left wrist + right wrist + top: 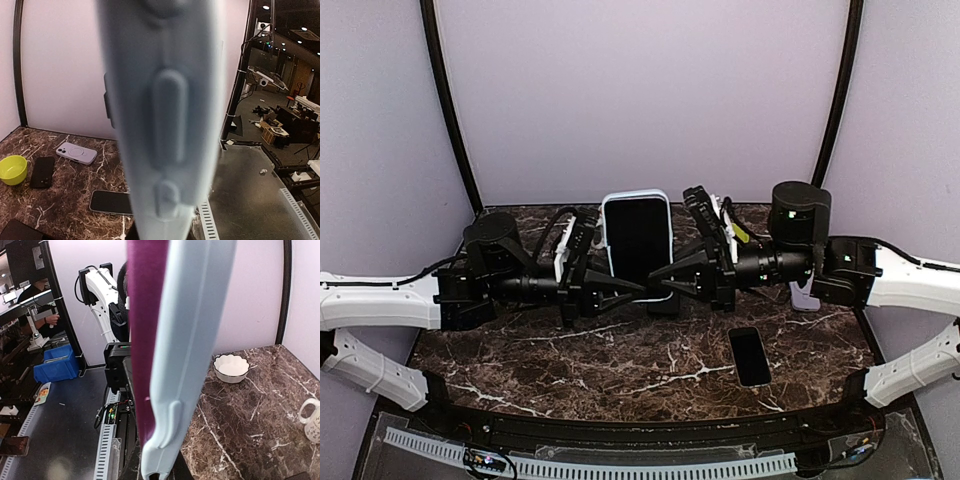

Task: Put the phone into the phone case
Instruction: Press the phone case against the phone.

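A light-blue phone case (637, 197) with a dark-screened phone (639, 243) in it is held upright above the middle of the table. My left gripper (632, 287) grips its lower left edge and my right gripper (658, 273) grips its lower right edge. The left wrist view shows only the case's edge with its button bumps (167, 125), very close. In the right wrist view the phone's purple edge (145, 330) stands beside the case's edge (192, 340), not flush with it. The fingers are mostly hidden in both wrist views.
A spare black phone (750, 356) lies front right, and a lilac case (804, 297) is half under the right arm. The left wrist view shows a yellow-green bowl (12, 169) and two more phones (42, 171) (110, 202). A white bowl (231, 367) and mug (312, 420) stand on the left side.
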### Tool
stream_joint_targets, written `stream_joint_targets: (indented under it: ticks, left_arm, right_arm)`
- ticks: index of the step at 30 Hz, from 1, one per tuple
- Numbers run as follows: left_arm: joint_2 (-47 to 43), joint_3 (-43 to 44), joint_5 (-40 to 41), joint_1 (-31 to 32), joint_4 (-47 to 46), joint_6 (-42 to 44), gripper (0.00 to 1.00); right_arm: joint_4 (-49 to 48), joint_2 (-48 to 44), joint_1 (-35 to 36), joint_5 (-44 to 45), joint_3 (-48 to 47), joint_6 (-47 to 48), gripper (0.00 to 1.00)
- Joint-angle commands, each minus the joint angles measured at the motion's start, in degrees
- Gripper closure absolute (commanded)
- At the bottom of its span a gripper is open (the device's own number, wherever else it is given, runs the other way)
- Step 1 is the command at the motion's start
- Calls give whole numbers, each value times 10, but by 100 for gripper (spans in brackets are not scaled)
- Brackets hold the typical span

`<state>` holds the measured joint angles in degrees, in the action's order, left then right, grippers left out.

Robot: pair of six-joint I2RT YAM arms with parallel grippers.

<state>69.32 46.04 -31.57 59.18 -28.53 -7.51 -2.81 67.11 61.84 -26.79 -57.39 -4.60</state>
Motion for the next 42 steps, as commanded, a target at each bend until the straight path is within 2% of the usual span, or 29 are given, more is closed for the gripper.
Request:
stream_joint_targets:
  ticks: [1, 4, 6, 7, 8, 10, 17, 21, 25, 27, 30, 37, 38, 39, 42]
  left_arm:
    - [-8, 15, 16, 7, -13, 15, 100]
    - [-12, 13, 21, 8, -14, 16, 100]
    - [-17, 12, 24, 8, -15, 16, 100]
    - [-20, 10, 27, 8, -17, 17, 100]
    - [-26, 8, 33, 8, -20, 16, 100]
    - [-36, 0, 44, 8, -32, 19, 100]
    - [-51, -4, 55, 8, -41, 27, 100]
    - [-48, 1, 49, 8, -34, 26, 100]
    - [-48, 0, 47, 8, -32, 25, 100]
    - [-48, 1, 45, 8, -32, 25, 100]
    - [-49, 2, 44, 8, -32, 26, 100]
    - [-52, 0, 45, 8, -28, 29, 100]
    - [-53, 0, 45, 8, -27, 30, 100]
    - [-54, 0, 47, 8, -23, 32, 100]
    - [-53, 1, 52, 8, -8, 43, 100]
  right_arm:
    - [-59, -13, -2, -17, -27, -9, 100]
    - [-36, -10, -2, -20, -32, -1, 99]
    - [-12, -9, -1, -17, -34, 10, 68]
    - [2, -10, -2, -13, -33, 14, 56]
    - [15, -10, -4, -10, -32, 18, 49]
    - [40, -10, -4, -11, -30, 22, 44]
    - [68, -16, -8, -12, -12, 22, 45]
    - [52, -18, -8, -15, -8, 17, 59]
    - [45, -14, -9, -28, -14, 18, 61]
    - [46, -9, -9, -30, -18, 19, 73]
    - [54, -1, -9, -26, -23, 20, 100]
    - [56, -4, -14, -28, -24, 21, 100]
    - [60, -4, -15, -26, -26, 21, 93]
    - [64, -4, -15, -24, -27, 22, 82]
    - [87, -7, -16, -17, -42, 36, 69]
